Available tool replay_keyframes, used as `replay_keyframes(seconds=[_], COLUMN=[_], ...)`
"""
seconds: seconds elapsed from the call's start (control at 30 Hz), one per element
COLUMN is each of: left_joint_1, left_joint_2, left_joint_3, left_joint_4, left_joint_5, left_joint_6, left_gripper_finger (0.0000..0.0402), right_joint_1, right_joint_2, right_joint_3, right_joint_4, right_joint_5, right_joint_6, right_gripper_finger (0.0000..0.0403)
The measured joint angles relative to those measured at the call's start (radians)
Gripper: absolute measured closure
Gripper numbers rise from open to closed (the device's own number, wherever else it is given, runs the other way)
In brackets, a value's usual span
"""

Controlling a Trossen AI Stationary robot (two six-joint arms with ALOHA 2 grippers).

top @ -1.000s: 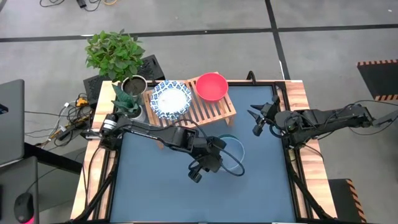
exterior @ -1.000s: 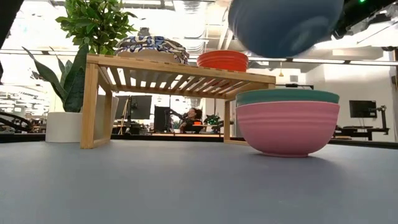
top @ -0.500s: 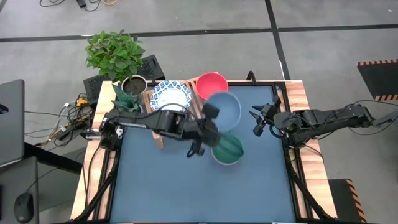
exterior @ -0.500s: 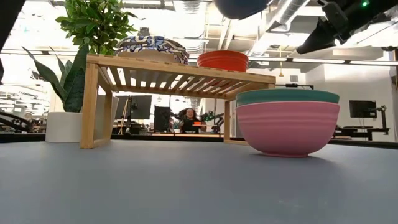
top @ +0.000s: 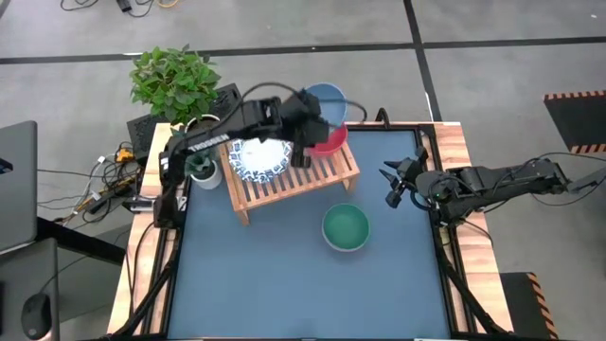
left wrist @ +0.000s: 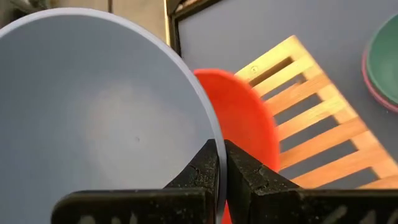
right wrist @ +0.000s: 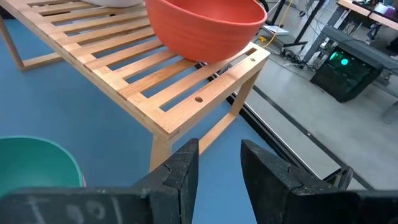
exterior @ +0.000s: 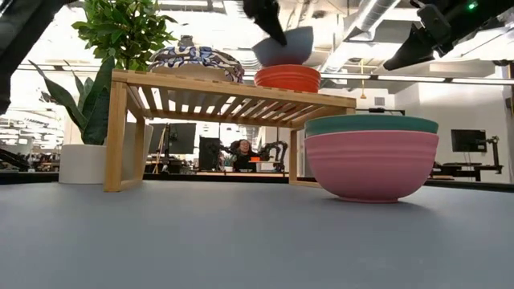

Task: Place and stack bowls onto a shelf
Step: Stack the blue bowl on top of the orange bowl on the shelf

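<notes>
My left gripper (top: 308,112) is shut on a blue bowl (top: 327,104), held above the red bowl (top: 329,142) that sits on the right end of the light-wood shelf (top: 312,170). A stack of white, blue-patterned bowls (top: 259,153) sits on the shelf's left part. A teal-green bowl (top: 345,227) nested in a pink bowl (exterior: 371,164) stands on the table in front of the shelf. My right gripper (top: 393,182) is open and empty near the table's right edge. My left gripper pinches the blue bowl's rim (left wrist: 214,163), one finger (left wrist: 202,168) inside the bowl and one finger (left wrist: 249,174) outside. The bowl is lifted clear, just above the red bowl (exterior: 287,78), and tilted.
Two potted plants (top: 194,142) stand at the shelf's left end on the table's far left corner. Bare blue table surface lies in front of the shelf and around the teal-green bowl.
My left gripper has carried the blue bowl up from over the teal-green bowl and toward the table's far edge, to above the red bowl on the shelf. The teal-green and pink bowls have stayed in place.
</notes>
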Motion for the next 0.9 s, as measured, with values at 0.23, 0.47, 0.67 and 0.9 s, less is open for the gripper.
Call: replay_keyframes(seconds=[0.23,0.47,0.67,0.9], left_joint_1=[0.059,0.049,0.050,0.050], left_joint_2=[0.002,0.038,0.065,0.070], left_joint_3=[0.000,-0.001,0.001,-0.001], left_joint_4=[-0.019,-0.094,-0.087,-0.096], left_joint_5=[0.199,0.206,0.179,0.172], left_joint_6=[-0.022,0.007,0.025,0.031], left_gripper_finger=[0.0401,0.0401,0.0401,0.0401], right_joint_1=[0.000,0.000,0.000,0.000], right_joint_2=[0.000,0.000,0.000,0.000], right_joint_3=[0.000,0.000,0.000,0.000], right_joint_4=[0.001,0.000,-0.006,-0.006], right_joint_5=[0.000,0.000,0.000,0.000], right_joint_6=[-0.009,-0.011,-0.009,-0.008], right_gripper_finger=[0.0258,0.0258,0.0258,0.0258])
